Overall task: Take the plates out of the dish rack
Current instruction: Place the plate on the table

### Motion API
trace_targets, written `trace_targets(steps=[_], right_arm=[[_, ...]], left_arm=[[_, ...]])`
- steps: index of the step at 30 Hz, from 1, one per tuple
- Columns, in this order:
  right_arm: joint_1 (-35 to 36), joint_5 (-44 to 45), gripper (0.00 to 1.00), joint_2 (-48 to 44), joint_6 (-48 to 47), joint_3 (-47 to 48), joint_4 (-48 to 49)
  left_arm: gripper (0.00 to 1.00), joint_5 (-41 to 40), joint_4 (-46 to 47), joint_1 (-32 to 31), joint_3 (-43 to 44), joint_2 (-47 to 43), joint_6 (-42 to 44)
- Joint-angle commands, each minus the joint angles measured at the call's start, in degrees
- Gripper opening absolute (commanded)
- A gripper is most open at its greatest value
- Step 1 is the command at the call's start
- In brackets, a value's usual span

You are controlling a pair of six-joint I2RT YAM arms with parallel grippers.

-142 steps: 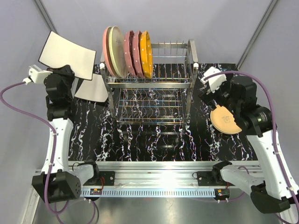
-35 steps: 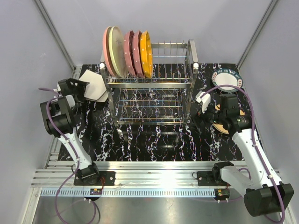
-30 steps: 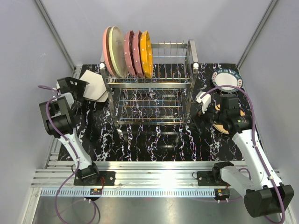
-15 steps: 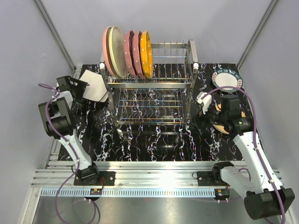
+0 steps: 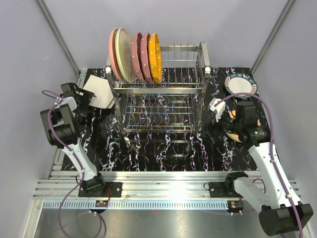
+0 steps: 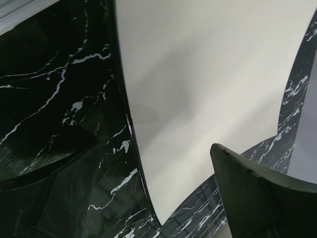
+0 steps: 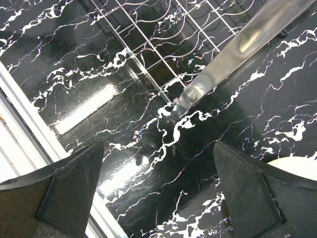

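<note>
A black, white-veined marble tabletop (image 5: pixel 163 148) is carrying everything. A two-tier silver wire dish rack (image 5: pixel 158 99) is standing at its back middle. Five plates are standing upright between the prongs at the rack's left end. From the left these are a round pink plate (image 5: pixel 112 52), a round cream plate (image 5: pixel 124 54), two maroon plates (image 5: pixel 140 57) and an orange plate (image 5: pixel 155 55).

A squarish white plate (image 5: pixel 100 90) is lying flat just left of the rack. A round white plate with a dark teal patterned rim (image 5: pixel 240 84) is lying right of the rack, toward the back. A round tan plate (image 5: pixel 236 134) is lying right of the rack, nearer the front, and the right arm is partly covering it.

The left gripper (image 5: pixel 86 101) is hovering at the squarish white plate's left edge, with its fingers spread and pinching nothing. The right gripper (image 7: pixel 158 146) is hanging over the tabletop by the rack's front right leg, with its fingers spread wide and empty.
</note>
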Motion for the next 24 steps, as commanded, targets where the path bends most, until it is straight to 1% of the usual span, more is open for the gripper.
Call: trace_targets(steps=[1, 12, 17, 24], right_arm=[[-0.3, -1.8, 1.00, -0.9, -0.9, 0.0, 1.1], [-0.4, -1.7, 1.00, -1.5, -0.9, -0.1, 1.1], [-0.4, -1.7, 1.00, -1.2, -0.9, -0.2, 1.1], [-0.4, -1.5, 1.00, -1.4, -0.9, -0.2, 1.1]], left_arm=[[0.96, -1.5, -5.0, -0.1, 0.1, -0.6, 1.1], [0.96, 1.5, -4.7, -0.5, 1.7, -0.5, 1.6], [0.96, 2.2, -5.5, -2.2, 3.8, 0.1, 0.9], [0.96, 1.0, -5.3, -3.9, 3.9, -0.6, 0.2]])
